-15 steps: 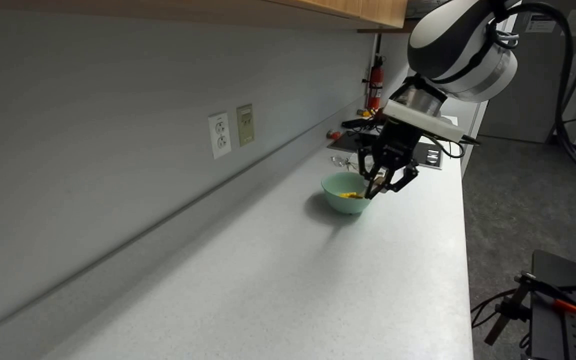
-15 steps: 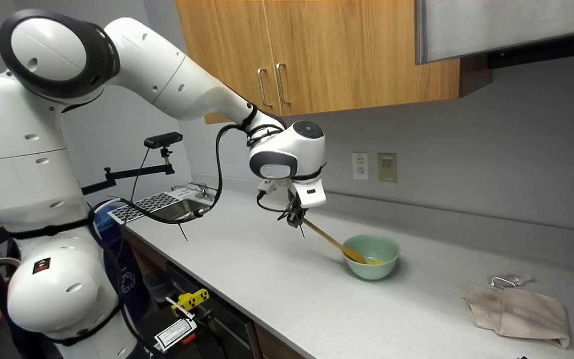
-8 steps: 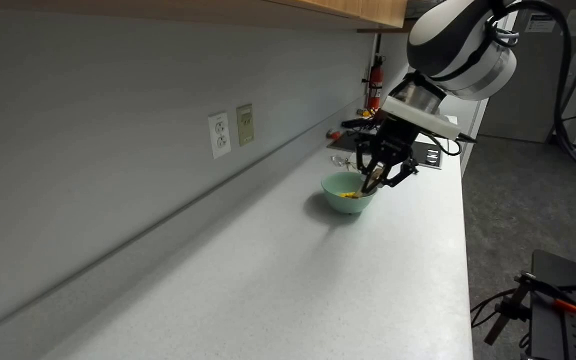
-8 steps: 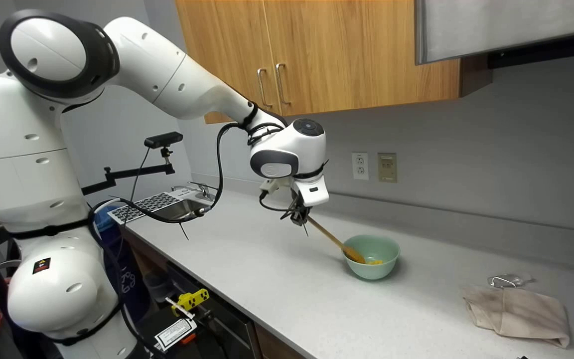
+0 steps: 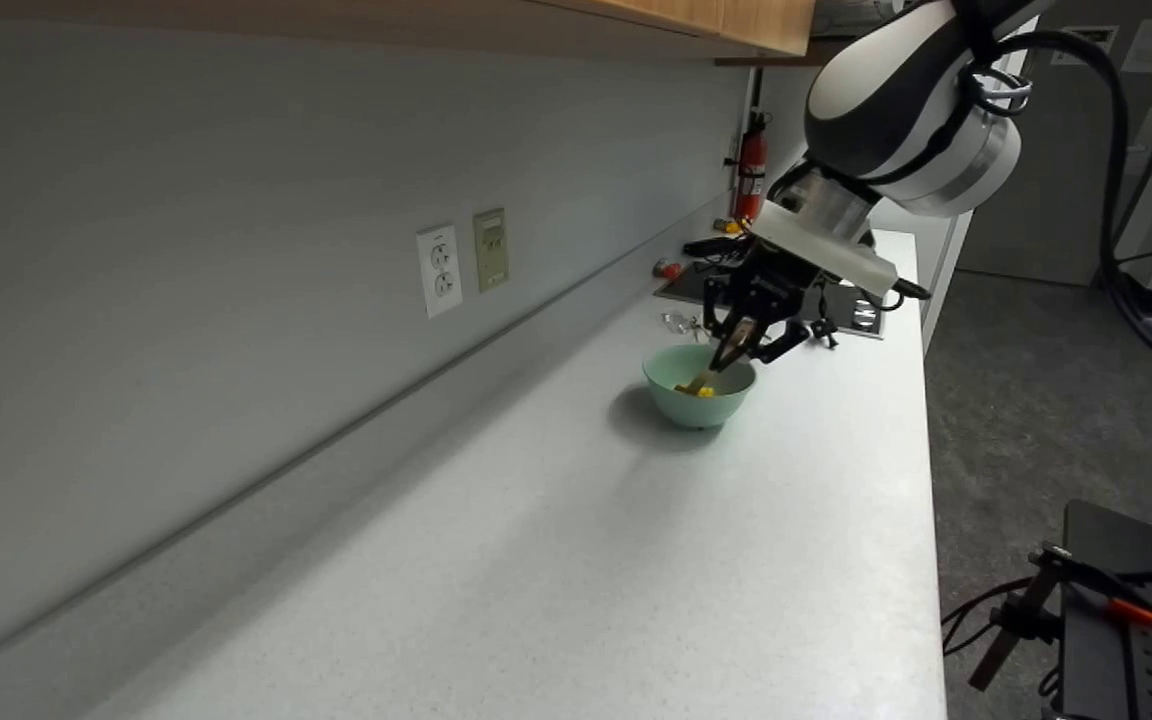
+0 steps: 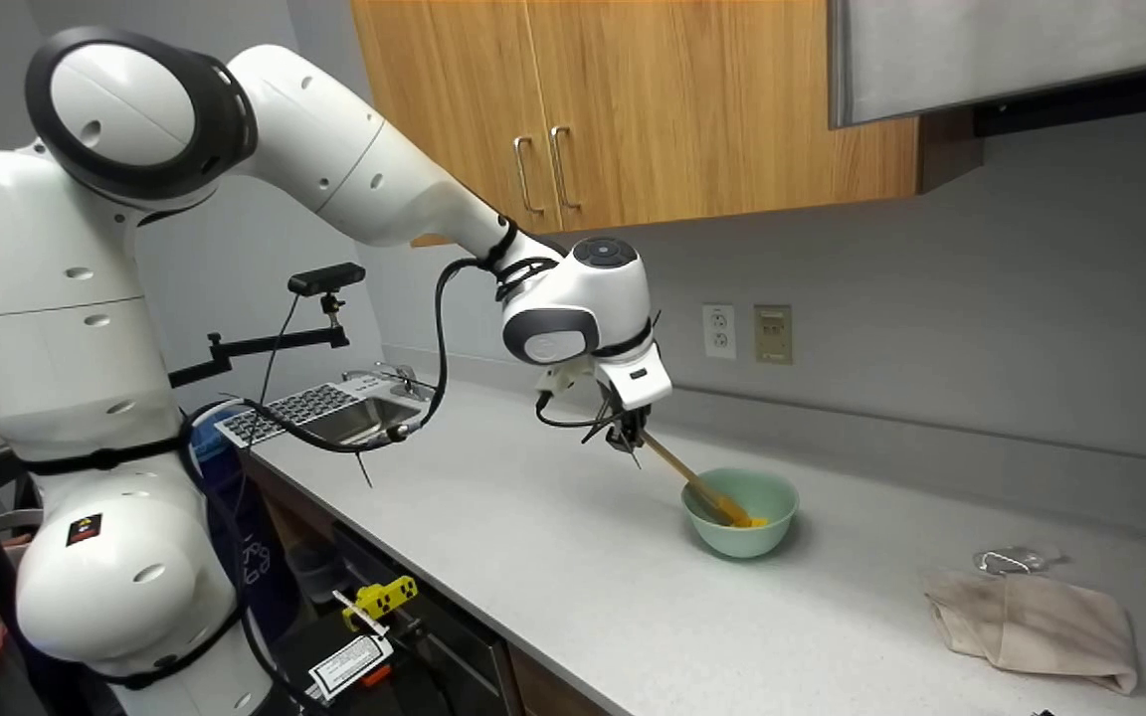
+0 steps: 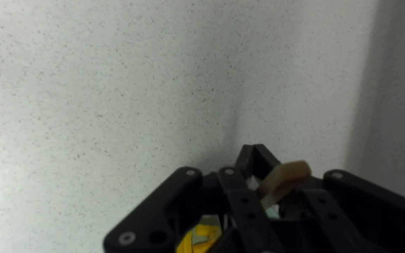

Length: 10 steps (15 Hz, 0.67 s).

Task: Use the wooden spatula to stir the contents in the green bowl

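Note:
The green bowl [image 5: 688, 408] stands upright on the counter; it also shows in an exterior view [image 6: 740, 542]. Yellow pieces [image 6: 759, 522] lie inside it and show in part in the wrist view [image 7: 201, 236]. The wooden spatula [image 6: 670, 460] leans into the bowl over the near rim, its blade low among the yellow pieces. My gripper [image 5: 719, 366] is shut on the spatula's handle, above and beside the bowl's rim. In the wrist view my gripper's [image 7: 254, 145] fingertips meet and the handle end [image 7: 290, 174] sticks out between the fingers. Most of the bowl is hidden there.
A folded beige cloth [image 6: 1031, 628] and a small clear object [image 6: 1019, 560] lie on the counter beyond the bowl. A dark cooktop [image 5: 693, 284] is at the far end. The wall [image 5: 536, 330] runs behind the bowl, with a wooden cabinet [image 6: 672, 109] above.
My gripper has moved toward the bowl, tilting the spatula further in. The blade has slid from the near side toward the yellow pieces in the middle. The bowl has not moved.

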Motion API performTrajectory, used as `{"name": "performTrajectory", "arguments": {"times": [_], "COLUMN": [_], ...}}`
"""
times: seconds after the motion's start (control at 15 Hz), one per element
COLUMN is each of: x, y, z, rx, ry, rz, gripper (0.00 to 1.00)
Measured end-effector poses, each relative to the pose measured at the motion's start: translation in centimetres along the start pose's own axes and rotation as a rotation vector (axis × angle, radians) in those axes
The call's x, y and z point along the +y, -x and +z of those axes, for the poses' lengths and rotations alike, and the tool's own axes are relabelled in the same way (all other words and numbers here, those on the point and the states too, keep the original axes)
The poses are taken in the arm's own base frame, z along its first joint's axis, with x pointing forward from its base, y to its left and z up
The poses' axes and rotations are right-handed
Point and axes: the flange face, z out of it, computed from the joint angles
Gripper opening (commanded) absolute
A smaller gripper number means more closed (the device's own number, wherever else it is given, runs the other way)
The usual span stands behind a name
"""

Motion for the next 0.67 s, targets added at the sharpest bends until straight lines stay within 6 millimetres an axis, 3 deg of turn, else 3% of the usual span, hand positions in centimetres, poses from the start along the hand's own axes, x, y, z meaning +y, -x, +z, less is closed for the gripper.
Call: {"name": "performTrajectory", "arguments": {"times": [0.67], "x": [-1.1], "y": [1.0], "z": [-0.4], "rx": [0.036], "ry": [-0.015], "rz": [-0.106], "gripper": [0.02]}}
